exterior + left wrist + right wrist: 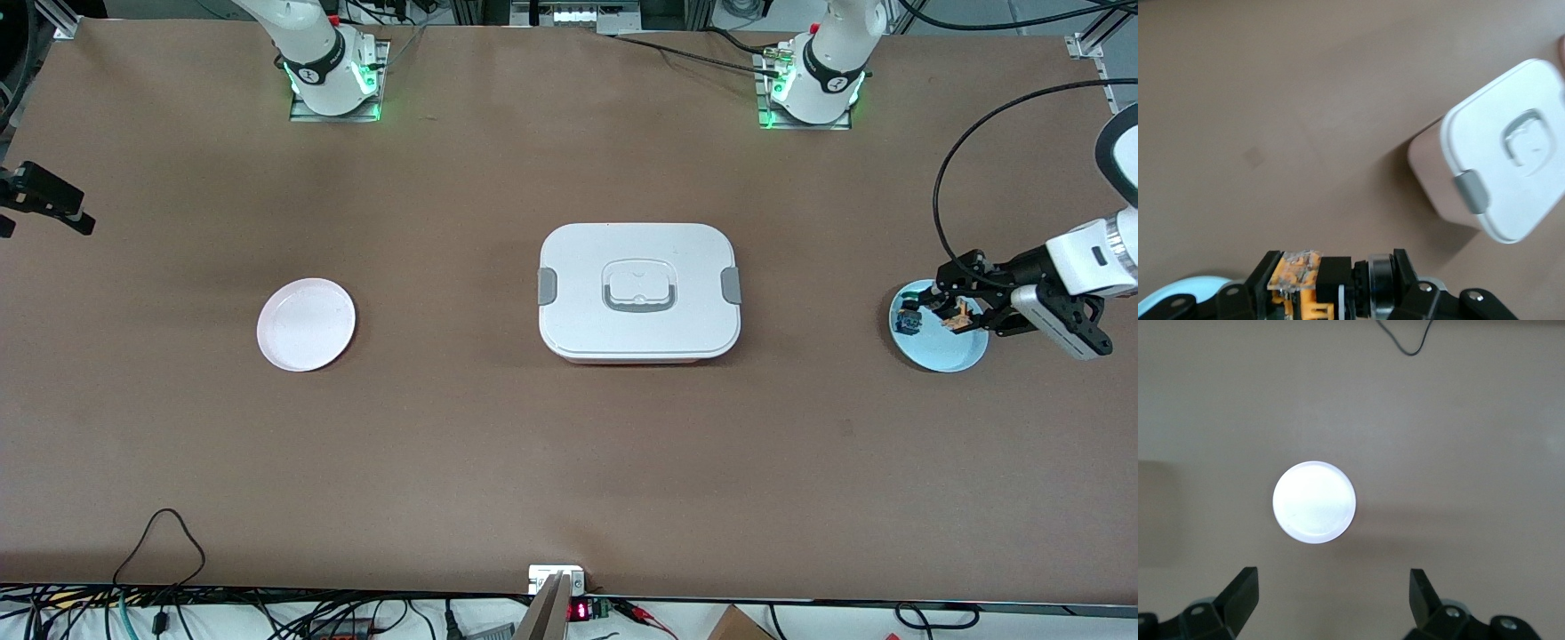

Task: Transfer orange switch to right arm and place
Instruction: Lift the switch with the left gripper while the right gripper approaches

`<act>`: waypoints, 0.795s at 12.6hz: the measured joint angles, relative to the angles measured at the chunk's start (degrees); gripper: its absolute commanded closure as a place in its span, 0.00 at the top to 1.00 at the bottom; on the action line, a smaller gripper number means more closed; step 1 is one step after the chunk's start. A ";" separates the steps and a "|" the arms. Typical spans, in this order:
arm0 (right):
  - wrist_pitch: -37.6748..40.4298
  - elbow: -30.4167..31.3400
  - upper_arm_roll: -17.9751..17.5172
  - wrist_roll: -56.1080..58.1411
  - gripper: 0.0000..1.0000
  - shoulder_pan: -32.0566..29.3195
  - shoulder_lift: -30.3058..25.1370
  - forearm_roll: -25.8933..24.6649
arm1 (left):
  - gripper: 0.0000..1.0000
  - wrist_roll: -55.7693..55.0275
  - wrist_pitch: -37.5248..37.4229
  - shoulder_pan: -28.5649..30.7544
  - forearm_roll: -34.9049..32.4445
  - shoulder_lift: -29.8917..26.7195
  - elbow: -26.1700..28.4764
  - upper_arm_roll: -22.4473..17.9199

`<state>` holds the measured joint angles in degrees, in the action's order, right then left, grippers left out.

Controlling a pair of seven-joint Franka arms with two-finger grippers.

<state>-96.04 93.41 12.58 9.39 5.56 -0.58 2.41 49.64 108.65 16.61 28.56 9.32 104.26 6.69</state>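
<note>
Over blue plate [942,356]: left gripper [949,313] clamped on orange switch [957,318]. High above pink plate [306,324]: right gripper [1331,597], fully spread, holding nothing, waiting.

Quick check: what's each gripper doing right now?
Left gripper: jaws shut on the small black-bodied, orange-capped switch, over the round light blue plate.
Right gripper: jaws open, holding nothing, above the round white plate.

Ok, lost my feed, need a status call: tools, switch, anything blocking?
Left tool shut on orange switch, over blue plate. Right tool open, above pink plate. White lidded box sits mid-table between plates.
</note>
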 measured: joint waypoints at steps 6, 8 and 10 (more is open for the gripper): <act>2.88 0.17 -0.56 5.24 1.00 0.67 0.81 0.38 | 0.00 8.53 -8.61 -3.21 15.93 -1.14 -0.83 0.12; 4.55 0.19 -0.72 5.36 1.00 1.13 1.55 0.37 | 0.00 13.73 -10.71 -4.10 21.19 -0.56 -0.50 0.15; 5.79 0.15 -0.81 5.42 1.00 1.52 1.53 0.44 | 0.00 22.28 -11.88 -4.54 26.61 1.32 -0.10 0.14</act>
<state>-90.25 93.55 11.77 14.82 7.07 0.95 2.86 71.92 96.77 12.07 55.17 10.64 104.16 6.83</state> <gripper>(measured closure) 0.000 0.282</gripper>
